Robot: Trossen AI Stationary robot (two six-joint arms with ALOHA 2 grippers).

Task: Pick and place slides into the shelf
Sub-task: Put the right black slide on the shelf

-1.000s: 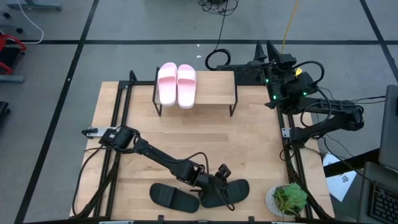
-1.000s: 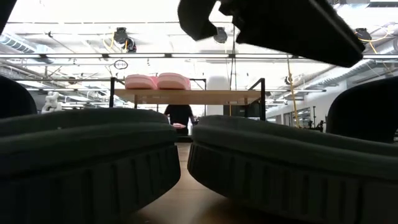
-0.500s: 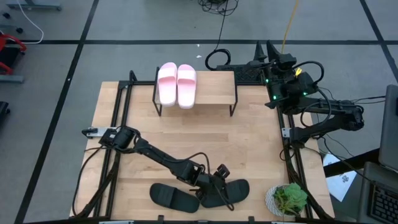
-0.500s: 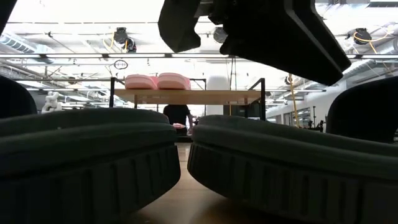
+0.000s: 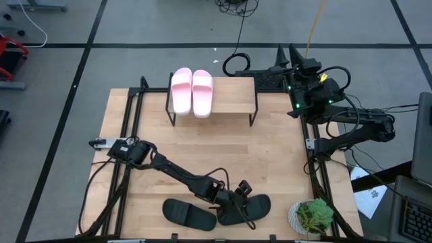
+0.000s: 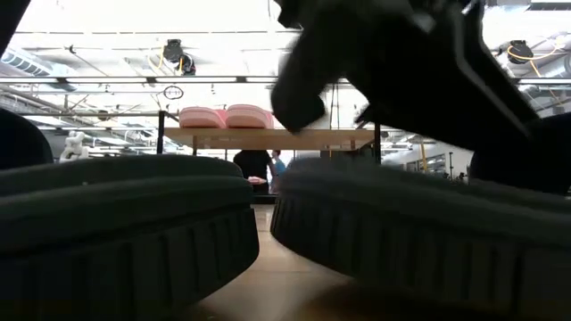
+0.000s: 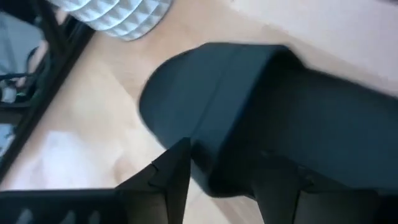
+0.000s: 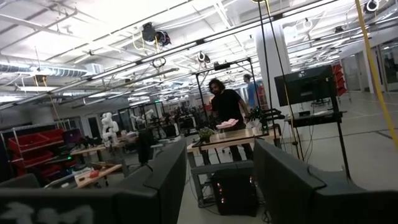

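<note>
Two black slides lie sole-down near the table's near edge: the left one (image 5: 187, 214) and the right one (image 5: 251, 208). My left gripper (image 5: 237, 196) is open and low over the right black slide (image 7: 261, 106). One finger (image 7: 169, 180) stands beside the slide's edge and the other (image 7: 273, 193) is over its open footbed. The pale pink pair (image 5: 192, 91) sits side by side on the left part of the shelf (image 5: 236, 91), which stands at the far side. My right gripper (image 8: 211, 180) is open, raised beyond the table's far right corner. My left gripper comes at the right black slide from above, slanting, with its open fingers astride the strap's edge (image 7: 205, 155). I cannot tell whether a finger touches the slide. The slide lies on the table.
A green plant in a white pot (image 5: 312, 216) stands at the near right corner, close to the right black slide. Black frame rails run along the table's left and right edges. Bare wood lies between the slides and the shelf. People stand in the room behind (image 8: 227, 109).
My left gripper has moved down toward the right black slide and a little toward the table's near right. In the low view it drops from the top of the picture to just over the slide. Both black slides stay where they were.
</note>
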